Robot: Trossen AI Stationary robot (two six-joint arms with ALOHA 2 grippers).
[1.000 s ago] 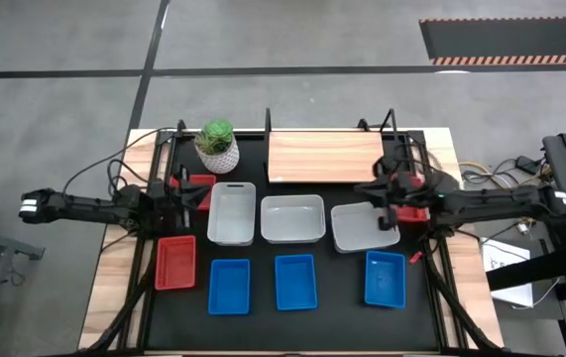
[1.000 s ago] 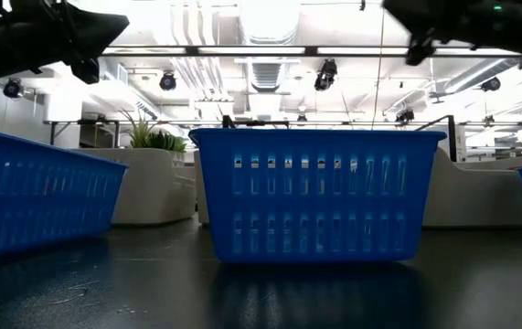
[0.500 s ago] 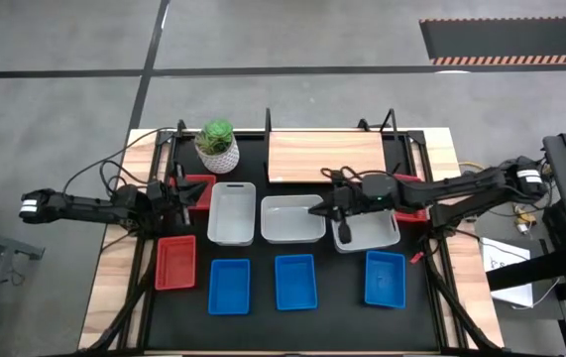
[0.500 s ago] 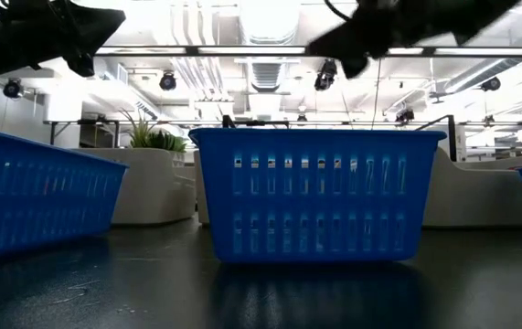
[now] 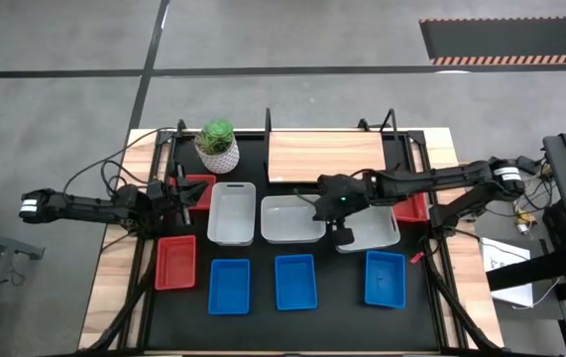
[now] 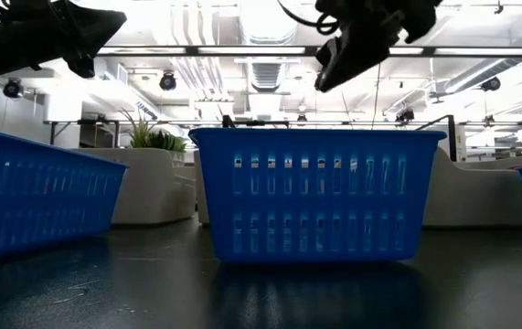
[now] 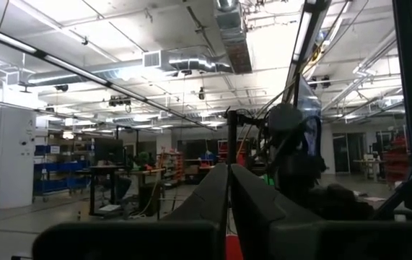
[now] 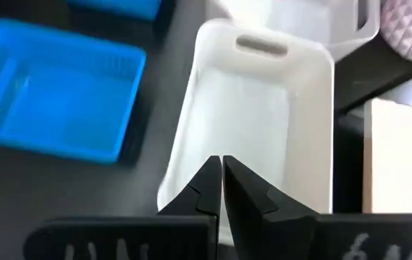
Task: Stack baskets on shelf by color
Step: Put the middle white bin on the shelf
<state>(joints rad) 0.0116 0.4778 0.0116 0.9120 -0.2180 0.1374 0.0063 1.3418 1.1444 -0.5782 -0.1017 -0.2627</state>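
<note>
Leftward, my left pincer [image 5: 185, 194] hangs pressed shut and empty by a red basket [image 5: 199, 188]. Rightward, my right pincer [image 5: 314, 206], also shut and empty, hovers over the middle white basket [image 5: 291, 219], with the shelf [image 5: 326, 156] just behind.

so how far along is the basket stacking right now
Nothing looks done: the shelf is bare and no baskets are stacked. In hand: the right gripper, shut and empty, hangs over the middle white basket. The left gripper is shut near a red basket. Left: all the white, red and blue baskets remain on the table.
</note>
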